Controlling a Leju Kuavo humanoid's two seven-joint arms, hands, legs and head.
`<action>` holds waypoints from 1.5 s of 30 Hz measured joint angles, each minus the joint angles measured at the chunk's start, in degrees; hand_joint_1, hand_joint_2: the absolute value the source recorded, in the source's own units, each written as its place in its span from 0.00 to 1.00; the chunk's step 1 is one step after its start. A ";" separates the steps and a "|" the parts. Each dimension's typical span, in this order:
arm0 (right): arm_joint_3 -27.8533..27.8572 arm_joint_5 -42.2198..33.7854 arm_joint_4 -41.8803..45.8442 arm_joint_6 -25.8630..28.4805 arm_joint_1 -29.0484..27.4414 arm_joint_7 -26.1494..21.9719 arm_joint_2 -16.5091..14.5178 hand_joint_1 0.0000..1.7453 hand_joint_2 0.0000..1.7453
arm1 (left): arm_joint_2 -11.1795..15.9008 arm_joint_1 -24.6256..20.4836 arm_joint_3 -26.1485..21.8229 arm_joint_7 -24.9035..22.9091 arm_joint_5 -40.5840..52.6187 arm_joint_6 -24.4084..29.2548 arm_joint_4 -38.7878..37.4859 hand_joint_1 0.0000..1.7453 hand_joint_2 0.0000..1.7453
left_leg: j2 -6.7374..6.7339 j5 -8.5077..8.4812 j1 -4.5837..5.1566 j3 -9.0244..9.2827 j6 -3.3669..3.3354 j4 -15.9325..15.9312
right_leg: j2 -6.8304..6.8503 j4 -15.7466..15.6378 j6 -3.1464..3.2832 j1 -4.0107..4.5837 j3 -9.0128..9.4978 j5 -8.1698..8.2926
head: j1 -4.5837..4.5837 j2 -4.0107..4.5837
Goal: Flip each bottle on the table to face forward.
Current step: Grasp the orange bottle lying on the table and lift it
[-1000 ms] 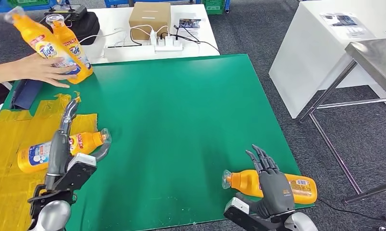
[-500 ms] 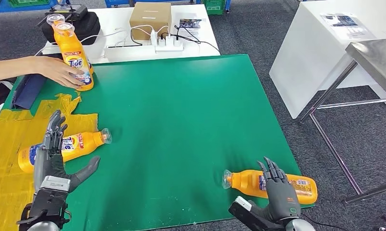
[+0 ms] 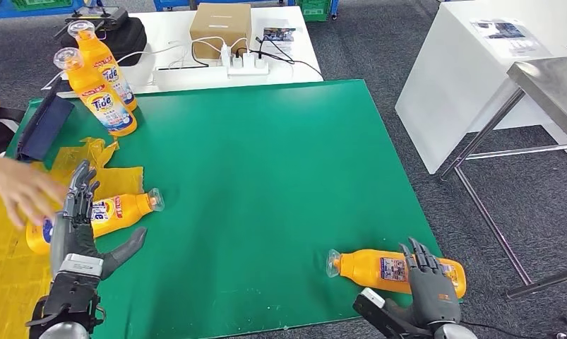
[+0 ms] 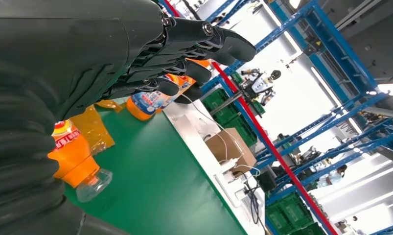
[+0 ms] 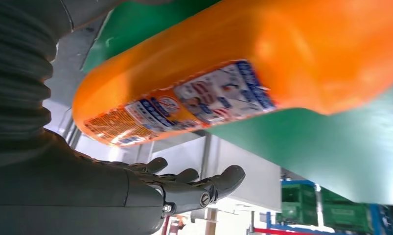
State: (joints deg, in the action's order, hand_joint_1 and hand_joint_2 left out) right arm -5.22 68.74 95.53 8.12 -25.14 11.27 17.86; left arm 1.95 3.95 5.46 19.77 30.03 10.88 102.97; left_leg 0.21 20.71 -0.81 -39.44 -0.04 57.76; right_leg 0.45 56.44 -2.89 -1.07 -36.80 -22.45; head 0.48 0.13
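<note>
Two orange Tide bottles point(image 3: 100, 99) stand upright at the green mat's point(image 3: 266, 162) back left corner, labels toward me. A third bottle point(image 3: 121, 209) lies on its side at the left, cap pointing right, half on yellow plastic point(image 3: 5, 240). My left hand point(image 3: 77, 222) hovers over it with fingers spread, holding nothing; its wrist view shows the bottle's neck point(image 4: 72, 159) under the dark fingers point(image 4: 184, 49). A fourth bottle point(image 3: 379, 270) lies at the front right edge, back label up. My right hand point(image 3: 428, 286) is at its base end, fingers point(image 5: 204, 183) straight, apart from the bottle point(image 5: 243, 63).
A person's blurred hand point(image 3: 22, 191) reaches in beside my left hand. A dark blue case point(image 3: 44, 127) lies at the mat's left edge. Behind stands a white table point(image 3: 174, 67) with a box point(image 3: 220, 25), power strip point(image 3: 248, 63) and black bag point(image 3: 128, 32). A steel table point(image 3: 548, 81) stands right.
The person stood the bottle upright at the back left, let go and drew the hand back toward the front left. My right hand slid right, toward the lying bottle's base.
</note>
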 joint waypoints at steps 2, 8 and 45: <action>1.36 1.21 -1.01 -0.19 0.14 -0.17 -0.64 0.00 1.00 | -0.13 -0.22 0.02 -0.31 0.05 -0.01 -0.41 0.00 1.00 | 0.00 0.00 0.00 0.00 0.00 0.00 | 0.00 0.00 0.00 0.00 0.00 0.00 | -0.01 0.00; 5.11 4.67 -4.06 -0.18 1.39 -1.17 -2.82 0.00 1.00 | -0.50 -0.35 0.07 -0.95 0.07 -0.16 -1.34 0.00 1.00 | 0.00 -0.01 0.00 0.01 -0.01 0.00 | 0.00 0.00 0.00 0.00 0.01 0.01 | -0.01 0.00; 11.37 7.89 -12.14 -0.88 6.00 -4.50 -6.51 0.93 1.00 | -1.06 -0.47 0.10 -1.13 -0.92 -0.79 -3.11 0.00 1.00 | -0.01 0.01 0.01 0.04 -0.01 0.00 | -0.01 -0.01 -0.01 -0.02 0.01 0.00 | -0.02 0.00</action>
State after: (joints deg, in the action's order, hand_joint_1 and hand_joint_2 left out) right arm 6.16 76.63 83.40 7.25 -19.14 6.78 11.35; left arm 0.89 3.48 5.56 18.64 29.10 10.09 99.86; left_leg 0.20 20.72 -0.81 -39.40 -0.06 57.76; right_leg 0.44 56.43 -2.90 -1.09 -36.79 -22.46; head 0.46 0.13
